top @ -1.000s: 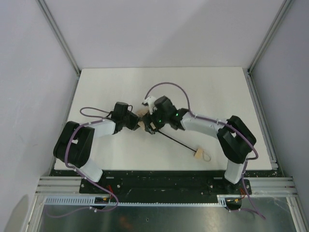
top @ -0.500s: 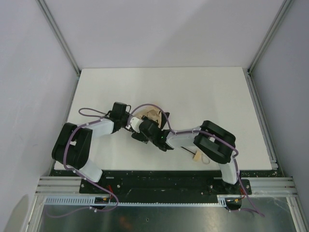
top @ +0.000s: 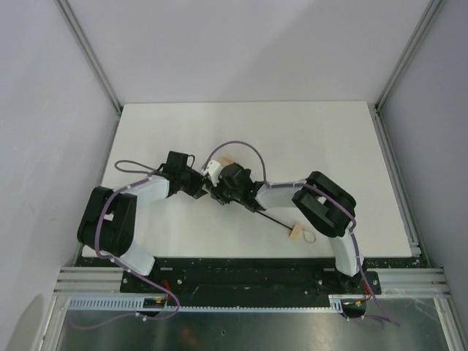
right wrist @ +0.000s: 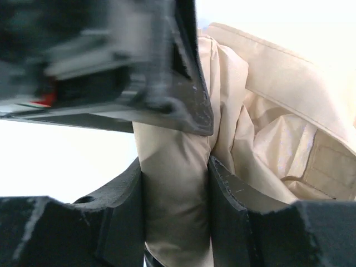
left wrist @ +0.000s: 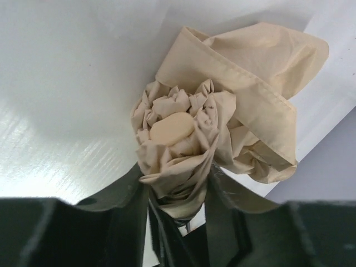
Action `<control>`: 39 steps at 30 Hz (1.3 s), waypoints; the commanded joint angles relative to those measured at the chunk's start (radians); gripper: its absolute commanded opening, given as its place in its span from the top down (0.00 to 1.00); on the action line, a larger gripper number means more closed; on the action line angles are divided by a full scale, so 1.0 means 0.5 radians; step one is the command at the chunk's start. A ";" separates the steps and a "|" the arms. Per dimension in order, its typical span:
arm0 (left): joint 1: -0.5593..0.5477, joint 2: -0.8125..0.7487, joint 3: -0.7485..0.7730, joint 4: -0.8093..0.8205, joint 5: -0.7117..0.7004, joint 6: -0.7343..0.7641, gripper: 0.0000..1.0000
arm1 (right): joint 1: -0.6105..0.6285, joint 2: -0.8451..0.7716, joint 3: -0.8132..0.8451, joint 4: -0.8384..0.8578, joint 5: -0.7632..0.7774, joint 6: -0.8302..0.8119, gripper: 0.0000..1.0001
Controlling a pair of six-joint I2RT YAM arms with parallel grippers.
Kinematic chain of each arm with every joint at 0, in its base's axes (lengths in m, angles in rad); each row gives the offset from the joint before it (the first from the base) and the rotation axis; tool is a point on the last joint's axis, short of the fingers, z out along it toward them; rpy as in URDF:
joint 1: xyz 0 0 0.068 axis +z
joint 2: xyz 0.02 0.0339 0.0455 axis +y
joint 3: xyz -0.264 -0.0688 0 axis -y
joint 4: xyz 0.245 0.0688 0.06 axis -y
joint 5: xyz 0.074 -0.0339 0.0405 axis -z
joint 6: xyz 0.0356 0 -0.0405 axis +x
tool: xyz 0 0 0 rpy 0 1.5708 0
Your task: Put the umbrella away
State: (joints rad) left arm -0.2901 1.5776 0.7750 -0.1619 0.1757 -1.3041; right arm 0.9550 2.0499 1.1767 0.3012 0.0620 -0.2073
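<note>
- Top external view: the left end effector (top: 199,187) hung left of centre over the worktop (top: 314,139), its fingers closed partway on the umbrella (left wrist: 222,111) at its bunched beige tip.
- Just beside it, the right end effector (right wrist: 175,189) pinched a fold of the same fabric between its fingers.
- The black shaft (top: 272,219) ran right toward the near edge, ending in the tan handle (top: 297,234).

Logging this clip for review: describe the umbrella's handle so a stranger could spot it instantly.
On the white table, look near the front edge, beside the right arm's elbow. The thin black shaft of the umbrella ends there in a small tan handle, the only piece carrying a wrist loop.
</note>
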 commanded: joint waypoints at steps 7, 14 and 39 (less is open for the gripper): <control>0.224 -0.393 -0.134 0.111 0.106 0.301 0.02 | -0.450 0.417 -0.011 -0.410 -1.515 0.832 1.00; 0.231 -0.422 -0.369 0.536 0.377 0.172 0.01 | -0.595 0.680 0.012 -0.087 -1.954 1.275 1.00; 0.029 0.178 -0.277 0.733 -0.095 0.177 0.39 | -0.658 0.645 0.093 -0.081 -2.116 1.397 1.00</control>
State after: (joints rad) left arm -0.2684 1.6100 0.6262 0.2211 0.2489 -1.2831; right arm 0.6018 2.3150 1.2930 0.5472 -1.0023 0.5663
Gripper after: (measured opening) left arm 0.743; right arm 0.429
